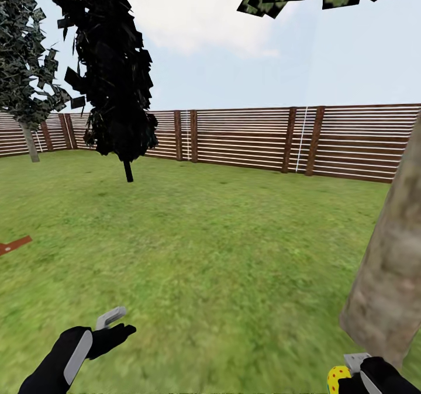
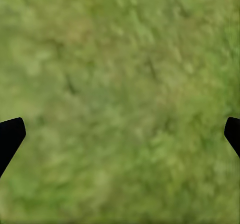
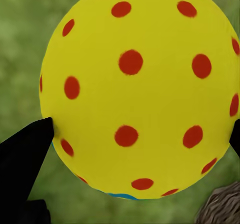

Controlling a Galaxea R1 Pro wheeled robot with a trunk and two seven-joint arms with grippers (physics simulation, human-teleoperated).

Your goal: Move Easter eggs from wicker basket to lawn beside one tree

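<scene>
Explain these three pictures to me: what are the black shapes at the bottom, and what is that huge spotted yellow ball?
It is a simulated two-armed robot in a fenced garden. The big picture looks from its head over green grass. The black shapes are its arms. The left pincer is open and empty; its camera shows plain grass between the fingertips. The right pincer grips a yellow Easter egg with red spots, huge because that camera sits close. A thick pale grey-brown tree trunk stands beside that arm.

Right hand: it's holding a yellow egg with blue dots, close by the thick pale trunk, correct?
Not quite. The dots are red, not blue, as the right wrist view shows. The right hand does hold the yellow egg, close by the thick pale trunk.
</scene>
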